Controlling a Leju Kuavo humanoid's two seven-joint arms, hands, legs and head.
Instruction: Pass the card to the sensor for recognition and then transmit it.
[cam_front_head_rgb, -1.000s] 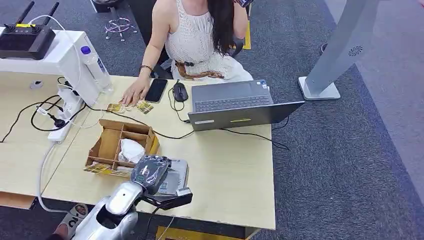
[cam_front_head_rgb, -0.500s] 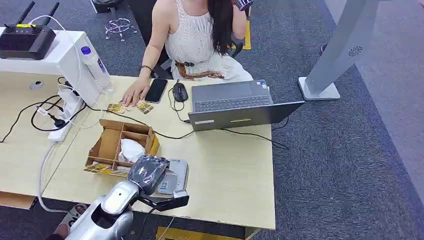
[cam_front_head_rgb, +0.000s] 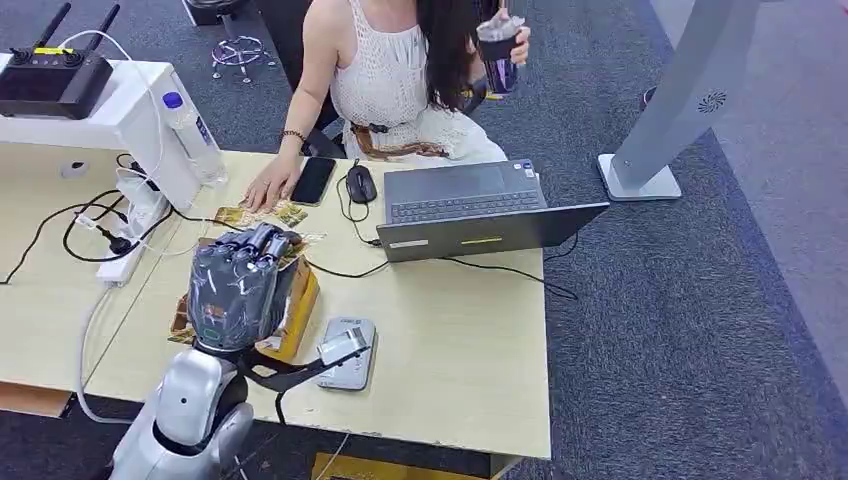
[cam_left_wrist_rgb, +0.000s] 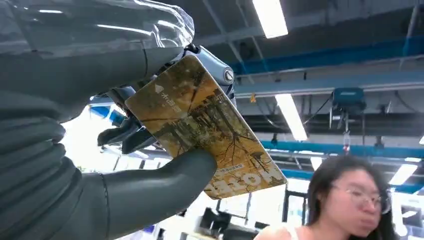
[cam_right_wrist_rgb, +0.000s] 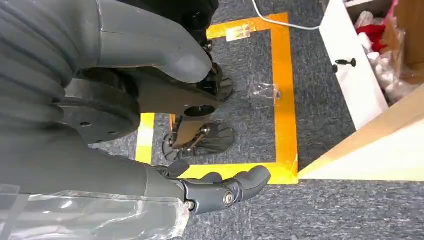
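- Golden-brown card (cam_left_wrist_rgb: 200, 125) is pinched between the thick thumb and darker fingers of the left hand (cam_front_head_rgb: 238, 285), lifted off the surface (cam_front_head_rgb: 450, 340) above the cardboard box (cam_front_head_rgb: 300, 300) near the front-left corner.
- Right hand (cam_right_wrist_rgb: 220, 192) hangs beside the robot over the floor, fingers loosely curled, holding nothing.
- Grey sensor (cam_front_head_rgb: 350, 355) lies flat close to the front edge, just beside the box; the wrist camera bracket hangs over it.
- Risk: the pinch covers only one end of the card, and most of it sticks out free. A knock against the box wall or a quick wrist turn could twist it loose, I judge, and it might drop into the box or off the front edge.
- Risk: a black cable (cam_front_head_rgb: 340, 268) runs just beyond the box toward the laptop (cam_front_head_rgb: 470, 210); a low forward reach could snag it.
- Person (cam_front_head_rgb: 390, 70) sits at the far edge, one hand resting by a phone (cam_front_head_rgb: 312, 180) and loose cards (cam_front_head_rgb: 262, 214), so a handover that way is crowded.
- Open room: the front-right stretch of the surface, between laptop and front edge, is bare and gives the safest path.
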